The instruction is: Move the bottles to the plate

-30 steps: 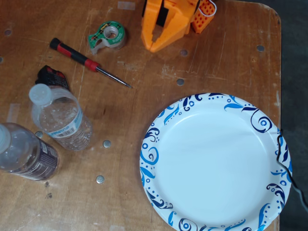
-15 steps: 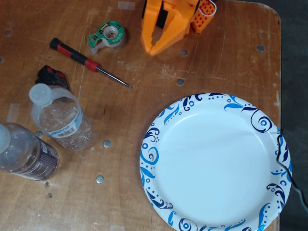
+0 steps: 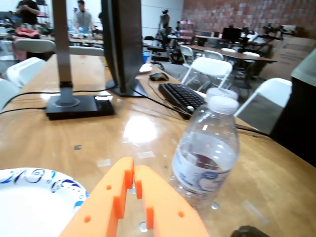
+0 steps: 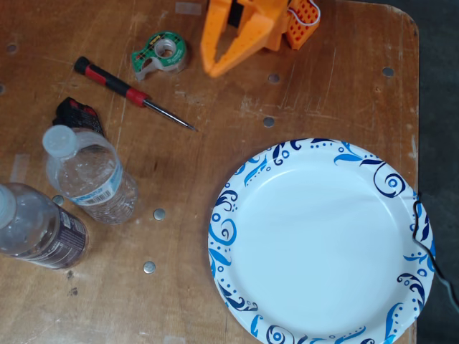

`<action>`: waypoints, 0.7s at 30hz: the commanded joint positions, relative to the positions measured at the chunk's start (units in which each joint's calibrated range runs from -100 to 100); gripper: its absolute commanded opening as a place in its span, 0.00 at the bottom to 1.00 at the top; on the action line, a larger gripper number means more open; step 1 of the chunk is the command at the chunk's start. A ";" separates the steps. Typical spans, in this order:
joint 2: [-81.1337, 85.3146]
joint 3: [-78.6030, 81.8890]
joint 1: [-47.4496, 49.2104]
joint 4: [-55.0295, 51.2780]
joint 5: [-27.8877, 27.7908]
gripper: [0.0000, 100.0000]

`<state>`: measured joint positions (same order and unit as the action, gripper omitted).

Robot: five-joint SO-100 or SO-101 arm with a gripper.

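Where the fingers meet: the orange gripper [image 4: 210, 70] hangs over the far edge of the wooden table [image 4: 215, 158] in the fixed view, its two fingers pressed together to a point with nothing between them; the wrist view shows the same pair [image 3: 132, 190] with only a thin seam between the fingers.
Nearest neighbours: a tape dispenser [image 4: 161, 54] with a green label lies just beside the fingertips toward the table's left edge, and a red-and-black screwdriver [image 4: 130, 93] lies beyond it, its metal tip pointing toward the table's middle.
White-and-blue-label bottle: this clear water bottle [image 4: 89, 175] stands near the left edge, well apart from the fingertips and clear of them; in the wrist view it [image 3: 208, 154] rises just to the right of the fingers, ahead of them, untouched.
Dark-label bottle: this second bottle [image 4: 37, 226] sits at the left edge, just beside the first and nearer the front edge; in the wrist view only its cap [image 3: 221, 93] peeks out behind the first bottle.
Small black object: it [image 4: 77, 115] lies behind the blue-label bottle's cap; I cannot tell what it is.
Paper plate: white with blue swirls [image 4: 319, 241], it fills the front right corner, empty, well apart from both bottles; its rim [image 3: 34, 185] shows left of the fingers in the wrist view.
Cable: a thin black cable [image 4: 419, 229] crosses the plate's right rim.
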<state>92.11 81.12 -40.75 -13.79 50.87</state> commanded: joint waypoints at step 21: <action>-49.53 -34.54 -6.42 9.70 3.85 0.23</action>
<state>47.23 51.08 -45.12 -8.85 54.57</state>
